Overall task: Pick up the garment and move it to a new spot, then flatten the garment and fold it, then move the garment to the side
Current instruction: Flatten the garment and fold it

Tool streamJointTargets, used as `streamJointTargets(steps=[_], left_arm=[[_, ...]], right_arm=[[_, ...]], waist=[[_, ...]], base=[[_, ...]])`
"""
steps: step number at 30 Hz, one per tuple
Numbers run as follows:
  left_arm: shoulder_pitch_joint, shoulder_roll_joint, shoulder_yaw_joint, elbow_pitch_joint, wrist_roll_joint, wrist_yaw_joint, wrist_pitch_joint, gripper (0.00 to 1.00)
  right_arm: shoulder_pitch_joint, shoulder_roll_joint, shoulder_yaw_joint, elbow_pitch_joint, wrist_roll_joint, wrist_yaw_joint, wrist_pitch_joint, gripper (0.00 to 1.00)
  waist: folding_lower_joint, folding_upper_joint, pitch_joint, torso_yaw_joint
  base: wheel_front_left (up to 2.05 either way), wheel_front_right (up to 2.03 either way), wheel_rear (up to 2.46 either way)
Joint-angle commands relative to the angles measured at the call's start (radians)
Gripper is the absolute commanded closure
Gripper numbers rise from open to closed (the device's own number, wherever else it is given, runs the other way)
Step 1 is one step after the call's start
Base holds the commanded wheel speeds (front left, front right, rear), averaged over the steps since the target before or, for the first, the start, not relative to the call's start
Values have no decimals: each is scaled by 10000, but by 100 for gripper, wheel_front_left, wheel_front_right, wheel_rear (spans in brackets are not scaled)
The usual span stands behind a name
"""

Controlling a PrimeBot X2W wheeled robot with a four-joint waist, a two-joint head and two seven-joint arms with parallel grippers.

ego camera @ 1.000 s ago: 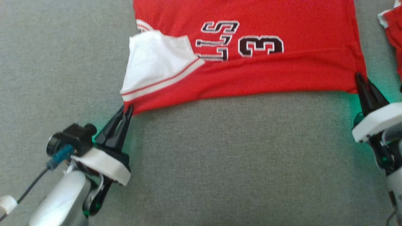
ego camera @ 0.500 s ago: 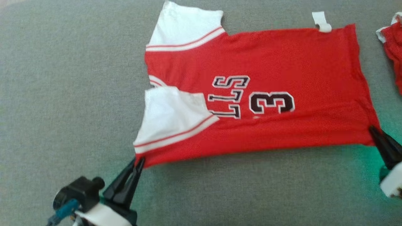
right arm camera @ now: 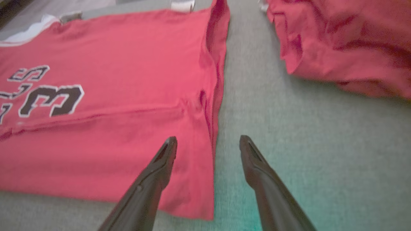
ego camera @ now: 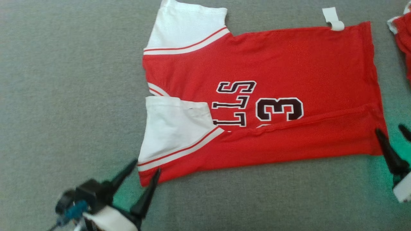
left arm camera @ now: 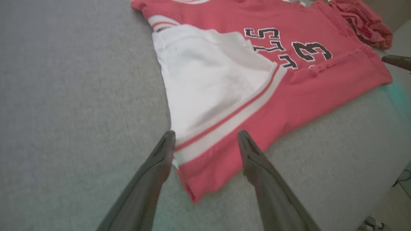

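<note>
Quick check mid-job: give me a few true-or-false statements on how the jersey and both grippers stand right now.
1. The left gripper stands open at the jersey's near corner. True.
2. The right gripper is clamped on the hem. False: it is open.
3. Both white sleeves lie folded over the red body. False: the near sleeve lies over it, the far sleeve spreads out flat.
4. Another red garment lies to the jersey's right. True.
5. The jersey hangs in the air. False: it lies on the grey surface.
</note>
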Motion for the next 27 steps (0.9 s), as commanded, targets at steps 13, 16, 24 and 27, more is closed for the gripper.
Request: streamJointTargets(steps=[13,16,24,27], left_arm=[[-6816,1435,1678,524,-470,-1838,2841,0],[-8977,1590,1452,2155,-953,-2214,4428,0],[-11115,2073,743,4889,-1532,-2365,6234,0],[-11332,2285,552,5412,-1471,-2370,6187,0]], right_arm=[[-1545,829,295,-1752,-1533,-11,-675,0],[-2056,1091,774,-1814,-1664,-11,-731,0],[-2449,1490,1358,-1235,-1622,-11,-1191,0],[-2506,1538,1479,-1064,-1572,-11,-1355,0]], waist=[[0,0,1169,-1611],[0,0,1668,-2266],[0,0,2189,-3382],[0,0,2295,-3590]], base=[[0,0,0],[0,0,0],[0,0,0],[0,0,0]])
